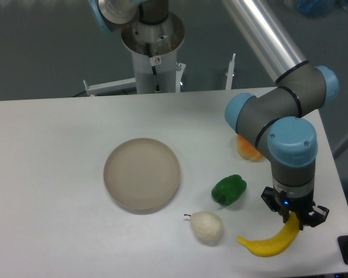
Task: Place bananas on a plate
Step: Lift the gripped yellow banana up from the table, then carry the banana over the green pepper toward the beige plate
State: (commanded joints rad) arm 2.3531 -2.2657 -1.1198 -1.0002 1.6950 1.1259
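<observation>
A curved bright-yellow banana (268, 242) is held in my gripper above the white table near the front right edge. My gripper (294, 218) points straight down over the banana's upper right end, its fingers on either side of that tip. The round beige-grey plate (142, 174) sits in the middle of the table, well to the left of the gripper, with nothing on it.
A green pepper (229, 190) lies between the plate and the gripper. A whitish pear-shaped fruit (206, 226) lies left of the banana. An orange fruit (247, 149) is partly hidden behind the arm's wrist. The table's front right corner is close to the banana.
</observation>
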